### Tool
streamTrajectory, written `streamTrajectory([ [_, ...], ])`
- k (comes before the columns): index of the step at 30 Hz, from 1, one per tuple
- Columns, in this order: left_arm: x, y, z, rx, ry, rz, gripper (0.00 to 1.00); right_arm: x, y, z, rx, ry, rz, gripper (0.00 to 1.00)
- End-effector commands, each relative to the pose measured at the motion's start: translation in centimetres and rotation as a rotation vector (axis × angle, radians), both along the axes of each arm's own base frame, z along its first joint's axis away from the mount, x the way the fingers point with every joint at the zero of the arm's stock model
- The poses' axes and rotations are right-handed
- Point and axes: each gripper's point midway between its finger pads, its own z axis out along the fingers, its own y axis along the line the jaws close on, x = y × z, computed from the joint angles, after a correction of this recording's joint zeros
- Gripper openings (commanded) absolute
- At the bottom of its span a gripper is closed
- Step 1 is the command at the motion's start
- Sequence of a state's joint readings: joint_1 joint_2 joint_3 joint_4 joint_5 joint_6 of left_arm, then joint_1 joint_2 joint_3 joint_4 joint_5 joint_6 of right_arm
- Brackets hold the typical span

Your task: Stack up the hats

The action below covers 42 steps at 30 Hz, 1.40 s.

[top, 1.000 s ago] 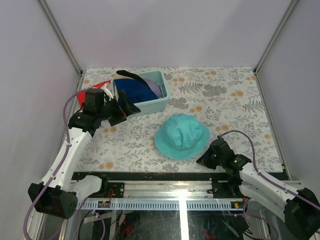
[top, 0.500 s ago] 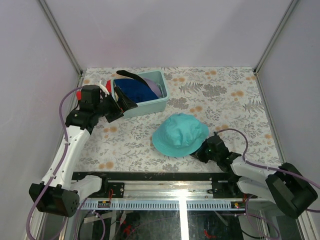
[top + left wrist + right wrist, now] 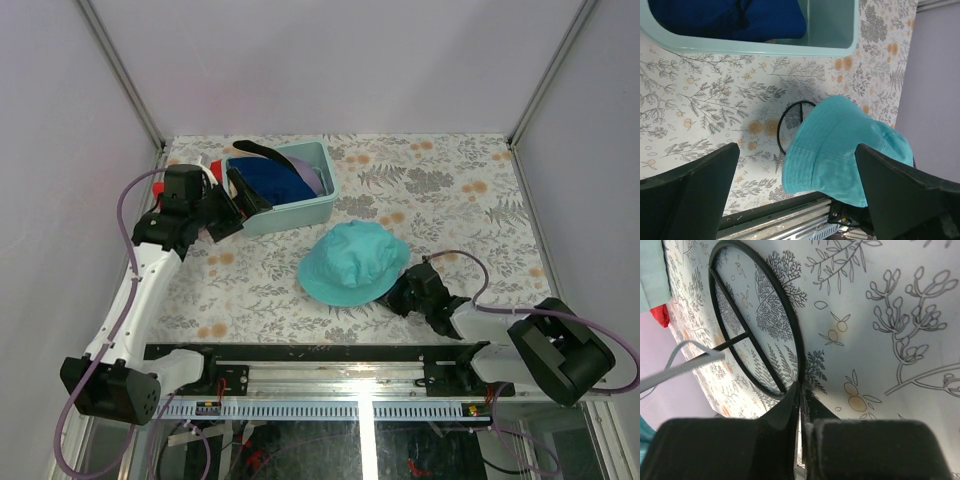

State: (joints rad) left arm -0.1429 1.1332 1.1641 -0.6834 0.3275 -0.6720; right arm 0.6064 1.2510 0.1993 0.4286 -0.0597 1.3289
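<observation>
The teal hat [image 3: 352, 262] sits on a stand at the table's front middle; in the left wrist view [image 3: 850, 150] it partly covers the stand's black wire ring [image 3: 790, 120]. My right gripper [image 3: 408, 292] is shut and tucked against the hat's right brim; in its own view the fingertips [image 3: 801, 390] meet at the ring's rim [image 3: 760, 315]. My left gripper [image 3: 245, 203] is open and empty, held above the table in front of the bin. The dark blue hat [image 3: 265, 180] and lavender hat [image 3: 313, 178] sit in the bin. The tan hat is hidden.
The pale-teal bin [image 3: 300, 212] stands at the back left; it shows in the left wrist view [image 3: 835, 30]. A red cloth [image 3: 660, 315] lies beside it. A dark strap [image 3: 255, 150] hangs over the bin's back rim. The metal rail [image 3: 350, 352] runs along the front edge.
My right gripper has moved left to the teal hat's right brim, and the hat has shifted a little left. My left gripper has moved slightly back towards the bin.
</observation>
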Motion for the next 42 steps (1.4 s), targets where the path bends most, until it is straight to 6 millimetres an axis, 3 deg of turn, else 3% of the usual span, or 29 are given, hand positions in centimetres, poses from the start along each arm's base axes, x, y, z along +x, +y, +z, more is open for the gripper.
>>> streamTrajectory([
  [1, 0.7, 1.3, -0.7, 0.055, 0.012, 0.051, 1.0, 1.7, -0.1, 0.3, -0.047, -0.03, -0.031, 0.0],
  [5, 1.1, 1.6, -2.3, 0.074, 0.051, 0.073, 1.0, 0.6, -2.0, 1.0, -0.151, -0.009, -0.023, 0.0],
  [11, 2.3, 2.3, -4.7, 0.093, 0.097, 0.137, 1.0, -0.4, -4.9, 4.6, -0.264, -0.094, -0.018, 0.26],
  [15, 3.7, 2.9, -6.7, 0.111, 0.124, 0.191, 0.97, -1.3, -6.8, 6.1, -0.312, -0.126, -0.043, 0.27],
  [16, 4.0, 3.0, -7.2, 0.114, 0.139, 0.202, 0.92, -1.5, -7.2, 6.3, -0.321, -0.128, -0.048, 0.25],
  [19, 4.9, 3.2, -8.3, 0.125, 0.162, 0.228, 0.51, -2.2, -8.2, 6.8, -0.334, -0.137, -0.067, 0.22],
  [20, 5.2, 3.3, -8.6, 0.131, 0.169, 0.233, 0.41, -2.4, -8.5, 7.1, -0.335, -0.142, -0.075, 0.22],
  [22, 5.8, 3.5, -9.6, 0.15, 0.19, 0.236, 0.31, -2.8, -9.1, 7.5, -0.338, -0.149, -0.094, 0.22],
  [29, 8.7, 3.6, -11.7, 0.194, 0.206, 0.236, 0.29, -3.5, -10.4, 8.6, -0.351, -0.171, -0.124, 0.24],
  [42, 16.7, 2.9, -14.5, 0.228, 0.195, 0.221, 0.28, -2.9, -12.0, 11.9, -0.399, -0.261, -0.169, 0.25],
])
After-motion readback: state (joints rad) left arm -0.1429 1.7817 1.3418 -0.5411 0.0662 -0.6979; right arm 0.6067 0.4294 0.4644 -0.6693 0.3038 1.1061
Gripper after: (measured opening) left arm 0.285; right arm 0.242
